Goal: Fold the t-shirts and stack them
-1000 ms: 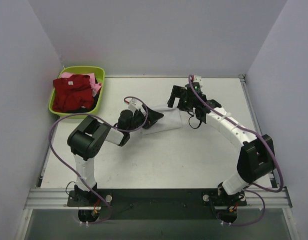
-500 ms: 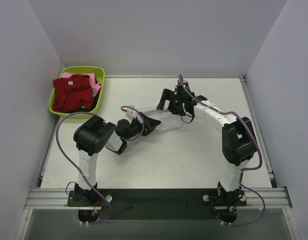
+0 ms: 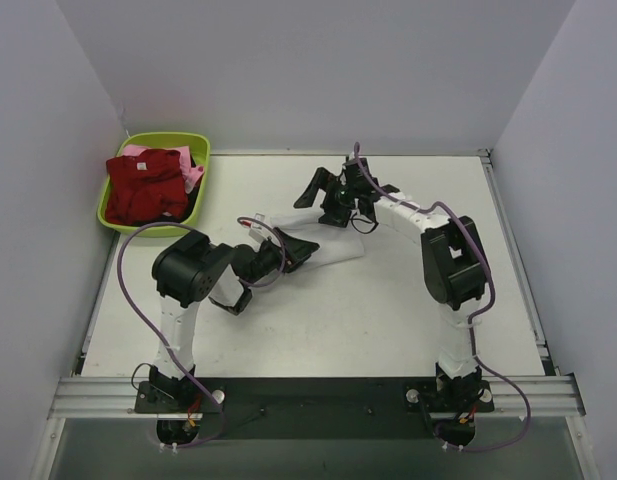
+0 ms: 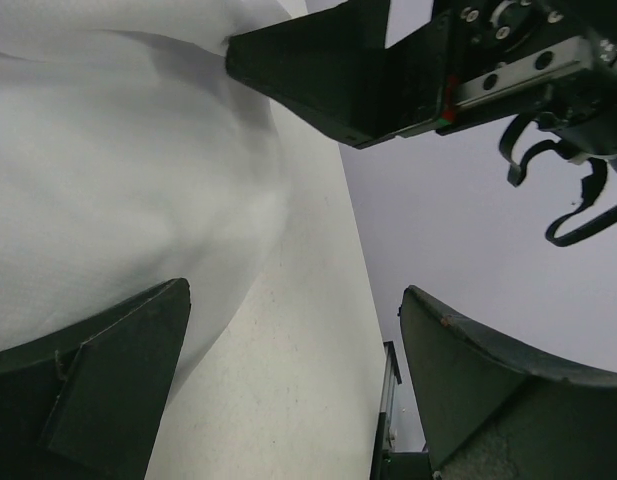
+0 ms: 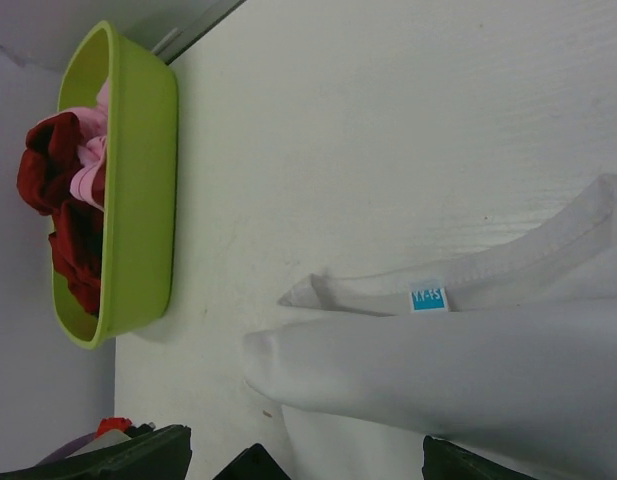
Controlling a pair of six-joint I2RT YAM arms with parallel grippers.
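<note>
The white shirt [image 3: 340, 250] lies part-folded in the middle of the table [image 3: 388, 320], a narrow bundle whose long axis runs roughly from 9 to 3 o'clock. Its collar and blue label [image 5: 428, 298] seem to face 12 o'clock. The left gripper [image 3: 293, 248] sits low at the bundle's 9 o'clock end with its fingers wide apart, one lying on the cloth. It looks placed to pinch or press that edge. The right gripper [image 3: 320, 200] hangs just past the 12 o'clock edge, also spread and holding nothing, probably ready for the far side of a fold. The red shirt [image 3: 143, 185] and pink shirt [image 3: 193, 178] wait heaped in the green basin [image 3: 203, 150] at 10 o'clock.
</note>
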